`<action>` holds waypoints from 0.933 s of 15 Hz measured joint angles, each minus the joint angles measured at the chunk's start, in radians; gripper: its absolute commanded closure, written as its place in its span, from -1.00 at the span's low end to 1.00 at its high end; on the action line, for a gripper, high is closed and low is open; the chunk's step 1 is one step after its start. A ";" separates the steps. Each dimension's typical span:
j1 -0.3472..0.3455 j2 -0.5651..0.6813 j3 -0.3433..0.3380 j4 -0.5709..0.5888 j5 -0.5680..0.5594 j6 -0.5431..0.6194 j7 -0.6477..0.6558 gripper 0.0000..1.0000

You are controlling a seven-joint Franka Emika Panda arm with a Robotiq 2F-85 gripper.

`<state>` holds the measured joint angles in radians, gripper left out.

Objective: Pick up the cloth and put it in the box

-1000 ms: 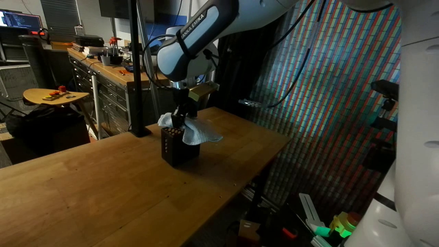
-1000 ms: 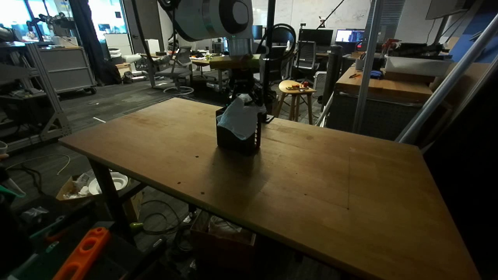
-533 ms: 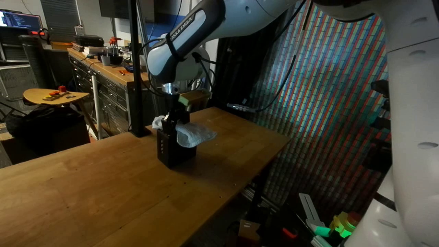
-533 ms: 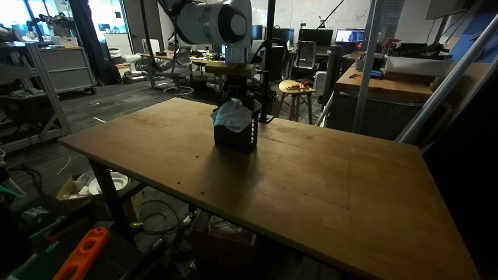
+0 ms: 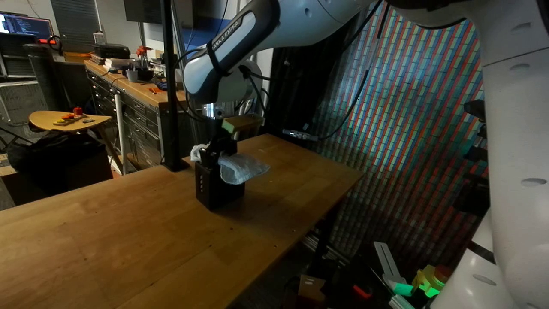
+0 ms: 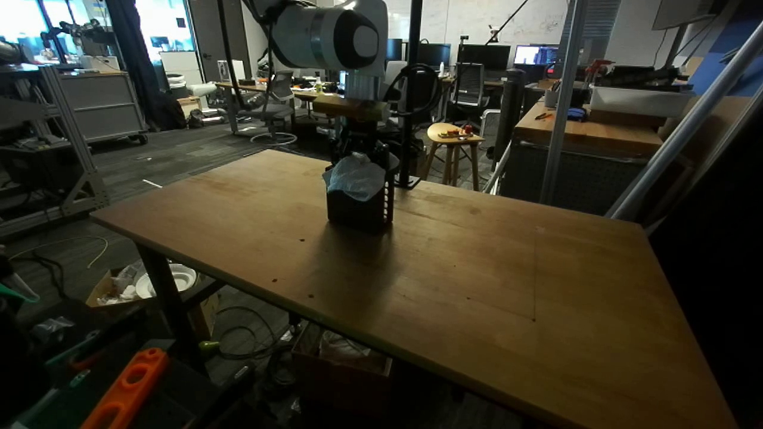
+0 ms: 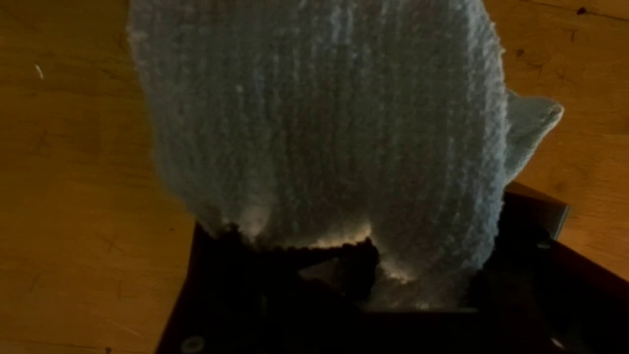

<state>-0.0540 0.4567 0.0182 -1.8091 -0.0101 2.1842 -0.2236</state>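
Pale grey, rumpled fabric cloth (image 5: 242, 168): spans top of black, cube-shaped plastic crate (image 5: 216, 192); long axis crosswise, broad end pointing over one wall. Black gripper (image 5: 216, 155): touches cloth; jaws apart or clamped, indiscernible.

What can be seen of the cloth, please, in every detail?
The cloth is pale grey and looks soft, fuzzy and finely ribbed. It is rumpled, with one pointed corner showing in the wrist view. At the top of the box, a broad part hangs outside, clear of the table; a smaller bunch shows past the gripper, which touches it. Whether it is gripped, I cannot tell.
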 measured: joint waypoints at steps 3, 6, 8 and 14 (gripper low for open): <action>0.000 0.000 0.000 -0.001 0.000 -0.005 0.001 -0.55; 0.000 -0.001 -0.002 -0.001 -0.003 -0.017 0.001 -0.96; 0.001 -0.003 -0.002 0.000 -0.005 -0.025 0.001 -0.23; 0.012 -0.027 -0.002 0.029 -0.049 -0.093 0.001 0.14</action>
<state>-0.0422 0.4298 0.0161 -1.7803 -0.0588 2.0910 -0.2230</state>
